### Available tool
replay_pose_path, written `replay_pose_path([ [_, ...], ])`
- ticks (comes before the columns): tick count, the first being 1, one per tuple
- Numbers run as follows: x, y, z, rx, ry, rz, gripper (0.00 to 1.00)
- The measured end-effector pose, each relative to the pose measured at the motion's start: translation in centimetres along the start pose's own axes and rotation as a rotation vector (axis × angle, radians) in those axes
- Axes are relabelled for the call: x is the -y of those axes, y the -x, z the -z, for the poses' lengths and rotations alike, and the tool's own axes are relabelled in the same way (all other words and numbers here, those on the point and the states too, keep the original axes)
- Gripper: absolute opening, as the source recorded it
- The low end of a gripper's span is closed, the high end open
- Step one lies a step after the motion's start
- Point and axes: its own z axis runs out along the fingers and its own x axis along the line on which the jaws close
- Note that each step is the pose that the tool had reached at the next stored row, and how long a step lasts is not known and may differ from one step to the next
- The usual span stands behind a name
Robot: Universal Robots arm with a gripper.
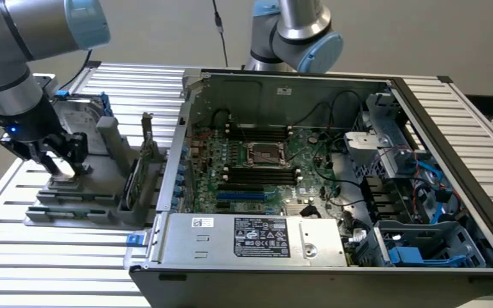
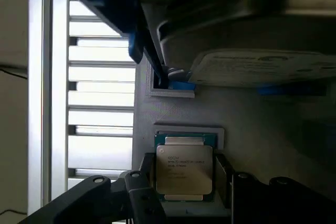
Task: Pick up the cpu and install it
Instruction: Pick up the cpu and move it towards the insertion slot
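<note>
Pick-up stage: at the exterior view's left, the gripper [image 1: 61,165] has its jaws open around the cpu [image 2: 184,169], which sits in its holder [image 2: 257,124]. Freeing it calls for a straight, level lift.

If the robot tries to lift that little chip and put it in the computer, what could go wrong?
1. The tool is down at the cpu, which lies in a snug grey holder; an off-centre grab might tilt or drop it.
2. The hard drive stands close by, so the arm could bump it.
3. The socket is ringed by memory slots; the cpu could land crooked.
</note>
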Motion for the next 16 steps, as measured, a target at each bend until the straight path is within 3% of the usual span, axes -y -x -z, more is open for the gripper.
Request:
replay_pose_path([
  [5,-0.1,0.0,1.81,-0.0014,0.002,0.0,0.55],
  [16,-0.38,-0.1,6.79,-0.0029,0.0022,0.0,0.55],
])
